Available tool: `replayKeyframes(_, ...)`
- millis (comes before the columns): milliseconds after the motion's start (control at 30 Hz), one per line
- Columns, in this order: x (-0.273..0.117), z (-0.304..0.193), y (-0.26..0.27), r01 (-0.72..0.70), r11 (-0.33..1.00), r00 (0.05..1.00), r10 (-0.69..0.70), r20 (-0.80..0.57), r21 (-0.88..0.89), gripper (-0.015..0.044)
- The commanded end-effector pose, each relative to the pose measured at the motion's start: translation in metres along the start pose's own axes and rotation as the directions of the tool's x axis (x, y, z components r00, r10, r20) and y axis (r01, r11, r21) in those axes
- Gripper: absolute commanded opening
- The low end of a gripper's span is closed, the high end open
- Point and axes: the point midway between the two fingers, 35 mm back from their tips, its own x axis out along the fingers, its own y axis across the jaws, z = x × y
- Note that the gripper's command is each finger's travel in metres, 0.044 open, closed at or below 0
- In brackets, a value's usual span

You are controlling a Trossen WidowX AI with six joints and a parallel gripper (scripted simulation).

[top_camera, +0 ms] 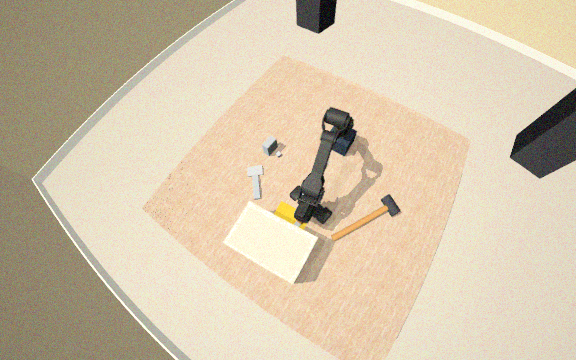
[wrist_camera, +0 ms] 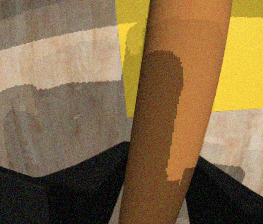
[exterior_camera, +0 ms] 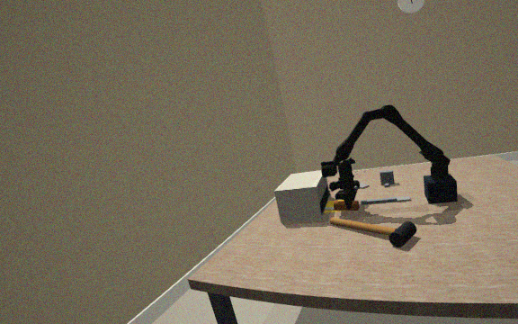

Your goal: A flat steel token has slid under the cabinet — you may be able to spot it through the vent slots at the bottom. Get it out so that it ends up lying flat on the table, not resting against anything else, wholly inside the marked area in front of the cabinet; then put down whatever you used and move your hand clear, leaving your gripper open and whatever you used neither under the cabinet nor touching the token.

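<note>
The cream cabinet (top_camera: 270,242) (exterior_camera: 300,200) stands at the table's far side from the arm base. The marked yellow area (top_camera: 285,212) (wrist_camera: 252,65) lies in front of it, partly hidden by the arm. My gripper (exterior_camera: 348,204) (wrist_camera: 158,153) is shut on an orange-brown handle (exterior_camera: 341,205) (wrist_camera: 197,90), low over the table by the yellow area. In the wrist view the handle runs up past the top edge, over the yellow. A small grey piece (top_camera: 298,223) shows between gripper and cabinet; I cannot tell if it is the tool's shaft. I cannot make out the token.
A mallet (top_camera: 363,221) (exterior_camera: 367,226) lies beside the gripper, its handle end near the cabinet. A thin blue-grey bar (exterior_camera: 378,201) lies beneath the arm. A grey T-shaped tool (top_camera: 256,184), a grey block (top_camera: 270,145) (exterior_camera: 387,177) and a small pale piece (top_camera: 278,154) lie on the other side.
</note>
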Motion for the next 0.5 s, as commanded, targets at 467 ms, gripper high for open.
replayKeyframes(467,0.001,-0.02,0.0,0.004,1.0,1.0,-0.004,-0.007,0.006,0.0)
